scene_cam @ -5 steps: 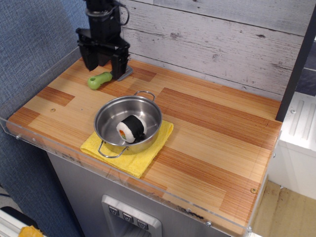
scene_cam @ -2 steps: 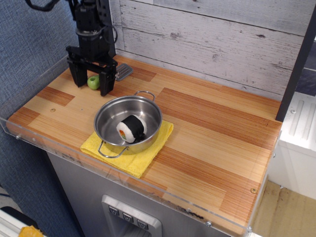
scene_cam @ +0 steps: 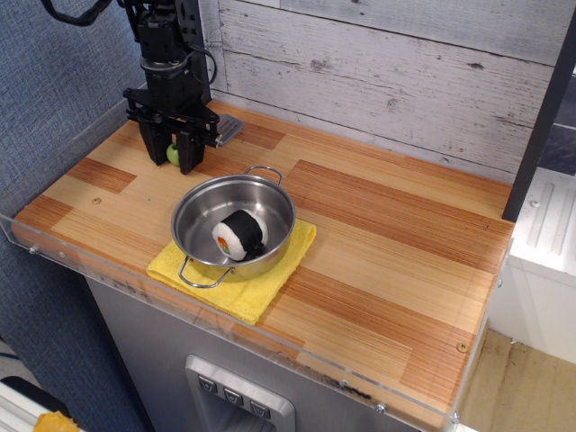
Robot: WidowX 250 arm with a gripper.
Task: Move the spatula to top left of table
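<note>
The spatula lies at the back left of the wooden table (scene_cam: 387, 225). Its grey slotted blade (scene_cam: 228, 129) points toward the back wall. Its lime-green handle shows only as a small patch between my fingers. My gripper (scene_cam: 171, 158) comes straight down on the handle with its two black fingers closed against its sides, tips at the table top. The rest of the handle is hidden behind the fingers.
A steel pot (scene_cam: 234, 225) holding a sushi roll (scene_cam: 238, 234) stands on a yellow cloth (scene_cam: 236, 279) just right and in front of the gripper. A clear acrylic rim (scene_cam: 54, 252) runs along the table's edges. A grey plank wall (scene_cam: 387, 72) stands behind.
The gripper moved left from the blade end to over the green handle, came down, and its fingers closed in on the handle. The spatula lies in the same place.
</note>
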